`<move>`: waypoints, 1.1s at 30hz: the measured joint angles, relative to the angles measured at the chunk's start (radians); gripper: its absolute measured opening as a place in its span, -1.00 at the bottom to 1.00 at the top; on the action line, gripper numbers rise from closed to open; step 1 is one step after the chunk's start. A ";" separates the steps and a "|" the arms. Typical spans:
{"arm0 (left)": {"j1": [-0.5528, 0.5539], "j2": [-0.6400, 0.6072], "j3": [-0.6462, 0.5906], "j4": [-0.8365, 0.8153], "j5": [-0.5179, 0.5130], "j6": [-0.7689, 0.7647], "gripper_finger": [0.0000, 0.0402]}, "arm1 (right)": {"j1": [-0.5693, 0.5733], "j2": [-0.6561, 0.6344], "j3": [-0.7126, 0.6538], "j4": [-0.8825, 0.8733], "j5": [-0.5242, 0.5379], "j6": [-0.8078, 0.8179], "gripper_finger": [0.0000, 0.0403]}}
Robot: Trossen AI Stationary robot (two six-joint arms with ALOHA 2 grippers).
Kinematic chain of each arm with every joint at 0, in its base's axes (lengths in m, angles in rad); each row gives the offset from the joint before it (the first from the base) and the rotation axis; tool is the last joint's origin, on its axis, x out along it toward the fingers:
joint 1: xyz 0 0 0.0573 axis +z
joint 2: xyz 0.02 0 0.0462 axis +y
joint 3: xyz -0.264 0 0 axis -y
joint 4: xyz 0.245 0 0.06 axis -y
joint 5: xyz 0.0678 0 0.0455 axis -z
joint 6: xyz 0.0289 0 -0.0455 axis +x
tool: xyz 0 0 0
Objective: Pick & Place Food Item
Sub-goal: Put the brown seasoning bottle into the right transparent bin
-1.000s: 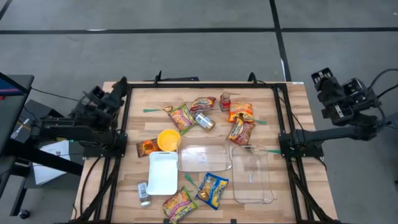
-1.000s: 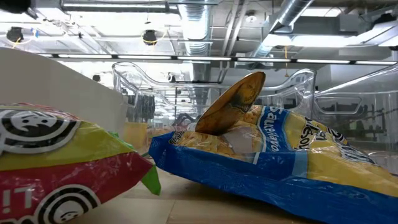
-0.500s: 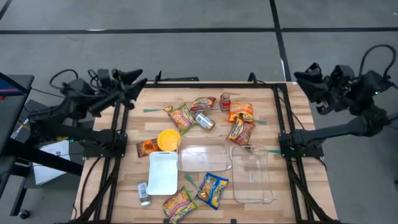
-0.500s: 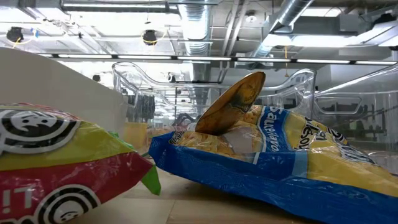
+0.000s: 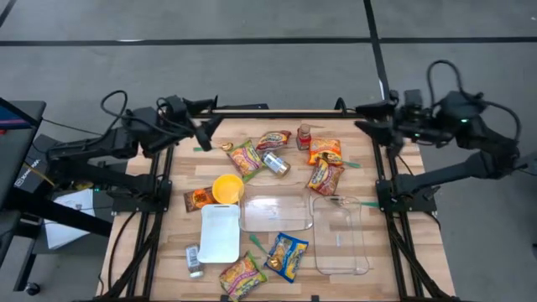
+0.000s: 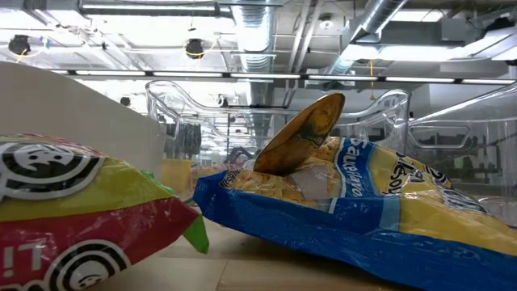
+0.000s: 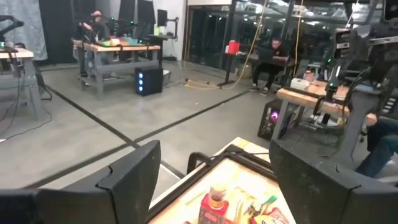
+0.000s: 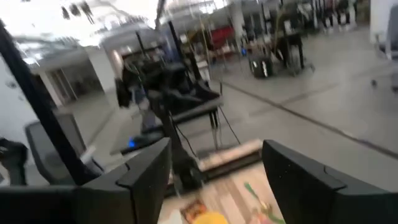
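At the near edge of the bench point(image 5: 394, 180) lie a red-and-yellow snack bag point(image 5: 242, 275) and a blue-and-yellow chip bag point(image 5: 287, 256), with a small can point(image 5: 194, 261) beside a white rectangular tray point(image 5: 220, 232). Just past these sit two clear containers side by side — one point(image 5: 276, 213) in the middle, one point(image 5: 340, 234) toward the right. A yellow bowl point(image 5: 227, 188) touches the tray's far end, with a small orange packet point(image 5: 198, 199) just beside it.

Farther back the food items cluster: a green-edged snack bag point(image 5: 245, 158), a silver can point(image 5: 276, 164), a red wrapper point(image 5: 273, 138), a small bottle point(image 5: 304, 135), and two orange noodle packets point(image 5: 324, 150) point(image 5: 325, 177).

The left pincer point(image 5: 207, 126) hangs over the far left corner, fingers spread, holding nothing — the green-edged bag lies near it, toward the middle. The right pincer point(image 5: 376, 123) hangs over the far right corner, fingers likewise spread and empty, the upper noodle packet nearest to it.
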 joint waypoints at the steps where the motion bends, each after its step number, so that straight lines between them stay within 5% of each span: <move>1: 0.000 0.003 0.000 0.001 0.000 0.000 0.48 | -0.010 0.024 0.015 -0.015 0.000 0.000 0.22; 12: 0.000 -0.024 0.001 0.003 -0.036 -0.002 0.48 | -0.278 0.480 0.433 -0.413 -0.189 -0.096 0.21; 20: 0.000 -0.049 0.001 0.001 -0.037 -0.002 0.48 | -0.400 0.801 0.768 -0.767 -0.209 -0.188 0.21; 33: -0.010 -0.049 0.001 -0.057 -0.037 -0.002 0.48 | -0.485 1.119 0.826 -0.921 -0.067 -0.086 0.21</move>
